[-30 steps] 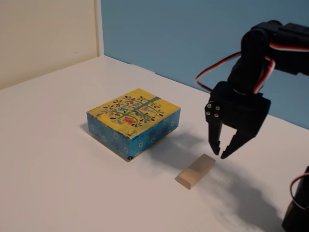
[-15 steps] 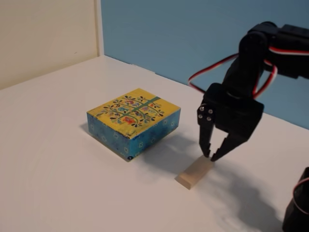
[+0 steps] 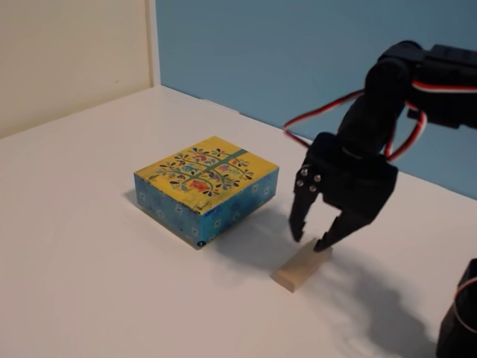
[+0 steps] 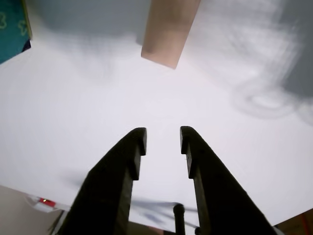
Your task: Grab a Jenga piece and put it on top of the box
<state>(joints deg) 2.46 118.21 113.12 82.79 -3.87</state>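
Box (image 3: 206, 189) sits left on white table (image 3: 82, 261). Jenga piece (image 3: 301, 268) lies flat, near right of it. Gripper (image 3: 309, 240) parted just above the block's far end.

Arm (image 3: 417, 82) is all matte black plastic, chunky blocky joints. Red and white wires (image 3: 328, 108) loop off it, and four silver screws (image 3: 306, 177) sit just above the tapered black jaws.

Fixed view: box (image 3: 206, 190) at frame centre-left, block (image 3: 301, 267) lower right of it (gripper (image 3: 311, 240) just above), both on table (image 3: 89, 283).
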